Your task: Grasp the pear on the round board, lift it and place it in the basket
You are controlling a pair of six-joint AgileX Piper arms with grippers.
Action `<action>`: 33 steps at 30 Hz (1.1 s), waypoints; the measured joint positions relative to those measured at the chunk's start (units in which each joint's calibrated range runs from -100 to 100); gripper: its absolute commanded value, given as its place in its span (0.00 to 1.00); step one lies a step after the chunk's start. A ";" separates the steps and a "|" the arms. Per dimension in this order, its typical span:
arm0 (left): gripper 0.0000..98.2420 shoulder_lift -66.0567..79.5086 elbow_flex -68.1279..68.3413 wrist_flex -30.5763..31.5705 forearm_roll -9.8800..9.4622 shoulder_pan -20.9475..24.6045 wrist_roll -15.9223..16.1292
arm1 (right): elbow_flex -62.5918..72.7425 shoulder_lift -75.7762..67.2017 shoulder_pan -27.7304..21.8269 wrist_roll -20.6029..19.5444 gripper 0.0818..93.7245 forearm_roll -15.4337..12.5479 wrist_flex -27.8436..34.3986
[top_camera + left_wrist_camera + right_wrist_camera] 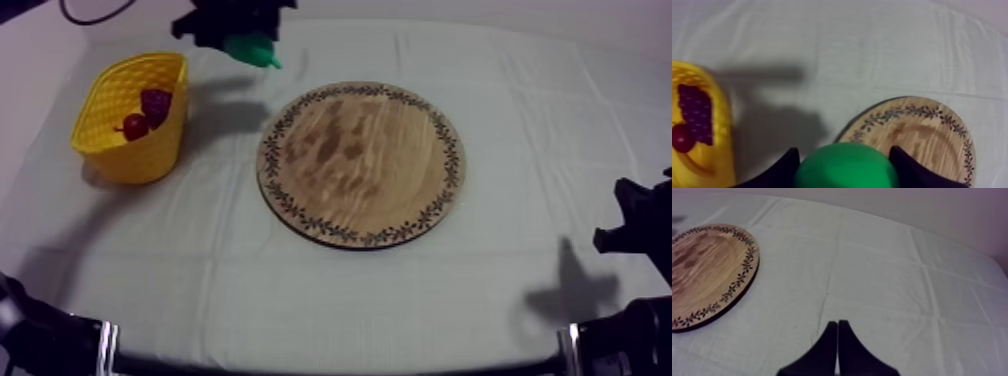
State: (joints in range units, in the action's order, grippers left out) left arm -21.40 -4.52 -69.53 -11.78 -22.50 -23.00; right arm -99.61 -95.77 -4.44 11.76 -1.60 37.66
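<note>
Left wrist view shows a rounded green pear.

The left end effector has its two black fingers closed round the green pear, of which a rounded bulge is visible. It seems to hang over the cloth beyond the upper-left rim of the round wooden board, though the height is hard to judge. Left of the board, across the grey-white cloth of the table, stands the yellow basket. It holds a bunch of grapes with a small red fruit just beside them. A dark shadow lies on the cloth between basket and board.
</note>
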 measured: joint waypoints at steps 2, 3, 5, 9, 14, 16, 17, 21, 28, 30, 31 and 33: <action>0.55 3.70 3.47 0.44 0.26 1.56 1.15 | 0.00 0.00 0.00 0.00 0.00 -0.04 0.00; 0.56 5.45 5.07 0.54 0.26 2.19 1.89 | 0.00 0.00 0.00 0.00 0.00 -0.04 0.00; 0.55 8.68 7.85 1.02 0.14 3.90 3.51 | 0.00 0.00 0.00 0.00 0.00 0.01 0.00; 0.54 13.14 10.68 4.61 -1.06 7.70 6.31 | 0.00 0.00 0.00 0.00 0.00 0.01 0.00; 0.54 15.62 12.62 7.23 -2.42 12.58 8.93 | 0.00 0.00 0.00 0.02 0.00 0.01 0.00; 0.54 15.76 13.79 7.46 -2.66 14.26 9.69 | 0.00 0.00 0.00 0.02 0.00 0.01 0.00; 0.54 15.81 14.49 7.64 -2.87 15.02 10.10 | 0.00 0.00 0.00 0.02 0.00 0.01 0.00; 0.55 16.14 17.30 7.97 -2.94 17.42 11.05 | 0.00 0.00 0.00 0.02 0.00 0.01 0.00; 0.54 16.14 23.35 9.27 -1.26 19.91 12.78 | 0.00 0.00 0.00 0.02 0.00 0.01 0.00; 0.54 16.02 24.61 9.83 -0.44 20.17 13.30 | 0.00 0.00 0.00 0.02 0.00 0.01 0.00; 0.53 16.02 24.93 9.98 0.00 20.16 13.39 | 0.00 0.00 0.00 0.02 0.00 0.01 0.00; 0.53 15.81 25.74 10.60 0.63 20.16 13.53 | 0.00 0.00 0.00 0.02 0.00 0.01 0.00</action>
State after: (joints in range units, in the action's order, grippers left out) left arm -5.59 21.22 -58.93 -11.15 -2.34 -9.47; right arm -99.61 -95.77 -4.44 11.79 -1.59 37.66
